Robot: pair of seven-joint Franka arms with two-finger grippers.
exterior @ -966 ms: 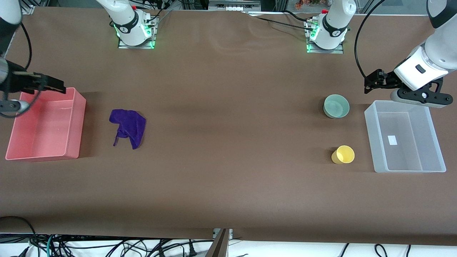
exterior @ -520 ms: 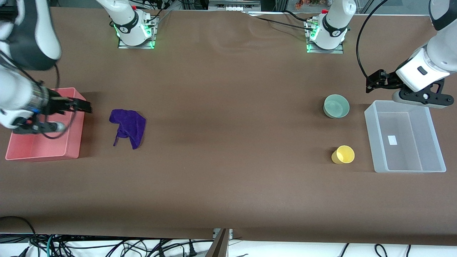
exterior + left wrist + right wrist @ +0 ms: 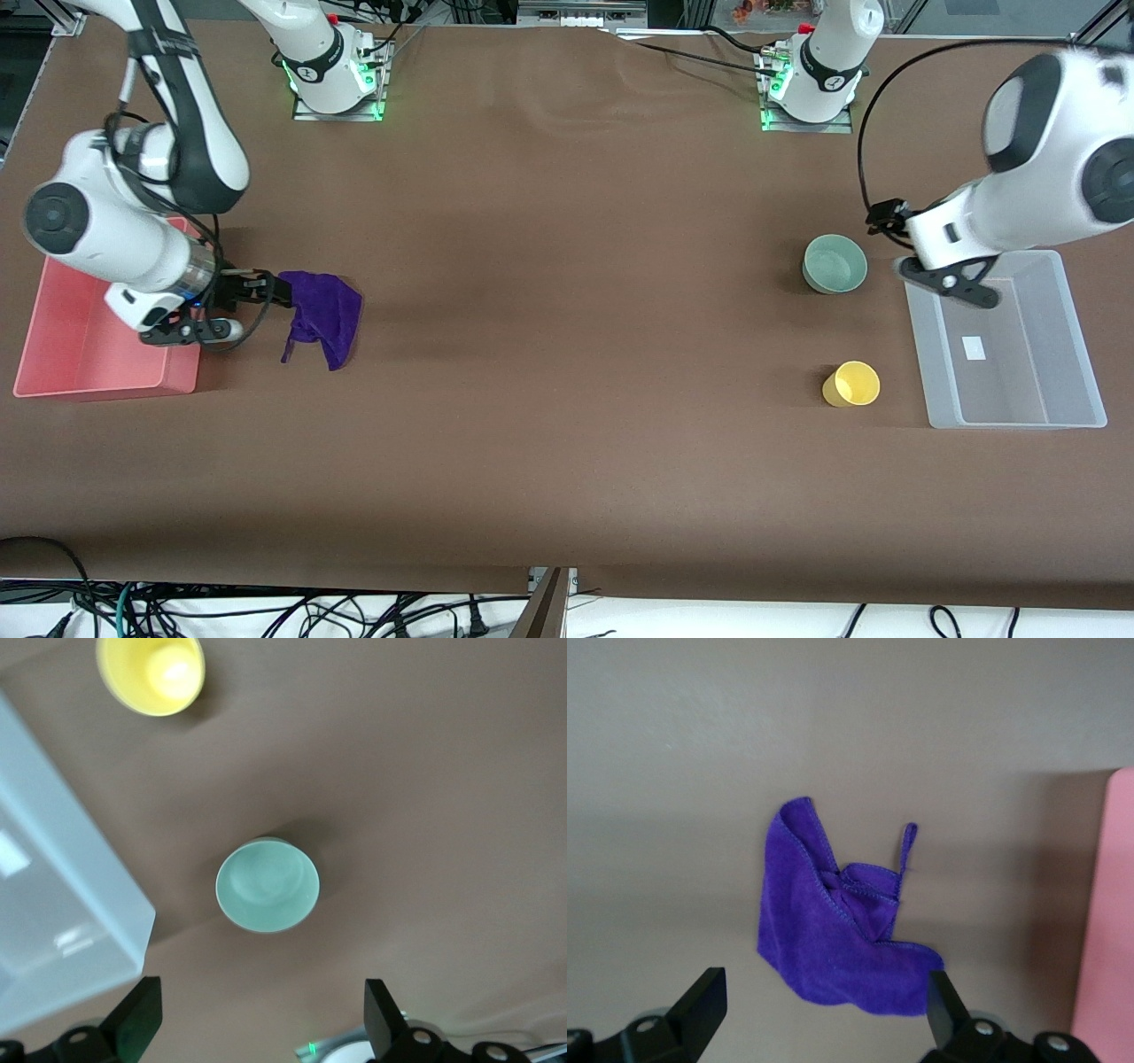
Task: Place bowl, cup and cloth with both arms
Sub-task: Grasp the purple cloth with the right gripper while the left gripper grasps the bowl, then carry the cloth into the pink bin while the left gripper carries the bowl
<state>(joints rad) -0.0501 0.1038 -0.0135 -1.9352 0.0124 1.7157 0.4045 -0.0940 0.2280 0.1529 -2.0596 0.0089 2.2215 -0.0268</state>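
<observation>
The purple cloth [image 3: 323, 310] lies crumpled on the table beside the pink bin. My right gripper [image 3: 270, 291] is open and empty, well above the cloth's edge nearest that bin. In the right wrist view the cloth [image 3: 837, 930] lies just ahead of my open right gripper [image 3: 822, 1010]. The mint-green bowl [image 3: 834, 263] stands upright beside the clear bin. The yellow cup [image 3: 852, 384] stands upright nearer the front camera. My left gripper [image 3: 886, 219] is open and empty above the table beside the bowl. The left wrist view shows the bowl [image 3: 267, 884] ahead of my open left gripper [image 3: 257, 1028], with the cup [image 3: 151, 672] farther off.
A pink bin [image 3: 106, 381] stands at the right arm's end of the table, also in the right wrist view [image 3: 1107, 921]. A clear plastic bin [image 3: 1014, 421] stands at the left arm's end, also in the left wrist view [image 3: 53, 930]. Brown table lies between them.
My right gripper has come down from over the pink bin toward the cloth's edge. My left gripper has moved from over the clear bin's corner toward the bowl.
</observation>
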